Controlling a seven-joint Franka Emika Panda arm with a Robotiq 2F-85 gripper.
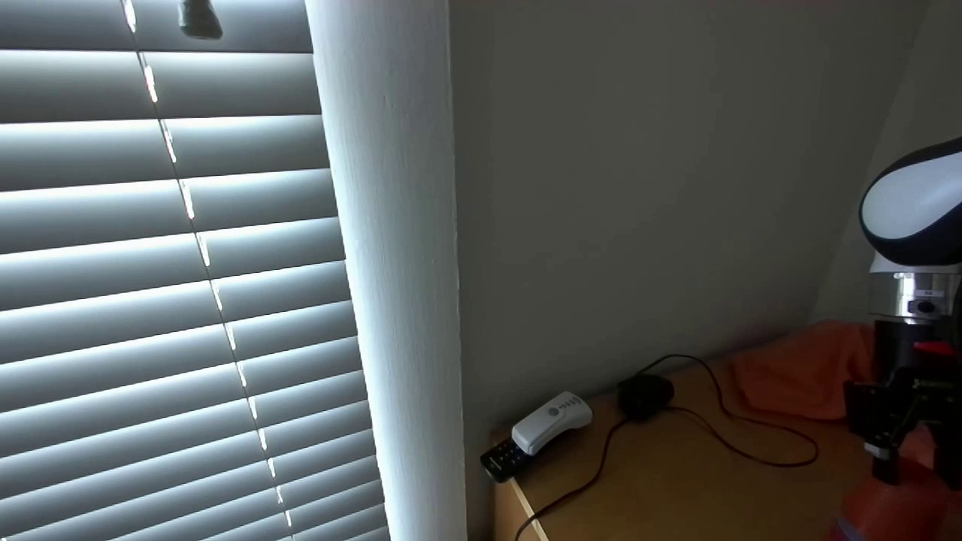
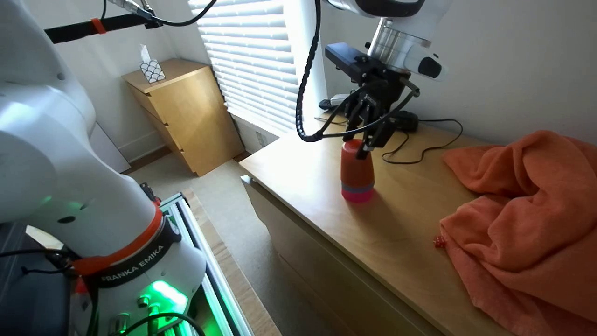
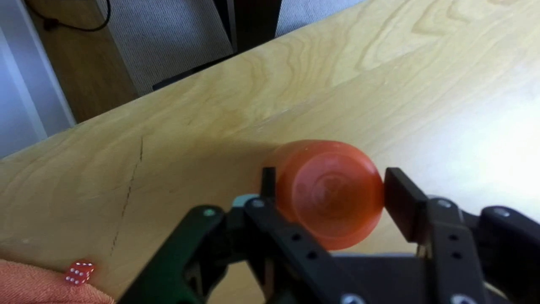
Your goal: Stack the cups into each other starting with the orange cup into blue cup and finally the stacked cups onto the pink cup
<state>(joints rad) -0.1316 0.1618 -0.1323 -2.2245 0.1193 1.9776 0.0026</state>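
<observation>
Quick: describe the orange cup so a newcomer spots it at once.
Find the wooden tabletop, then the gripper above it. The orange cup stands upside down between the fingers. Smooth and tapered, unlike the orange cloth, it sits above a blue band and a pink band.

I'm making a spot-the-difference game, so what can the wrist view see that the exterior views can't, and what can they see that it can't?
Only the wrist view shows the dark line on the wooden tabletop and the rings on the upside-down orange cup.

Only the exterior views show the blue band and pink band below it, the window blinds and the tissue box.

The wrist view and an exterior view share the orange cup, the pincer at its sides, the red die, the orange towel and the wooden tabletop.
</observation>
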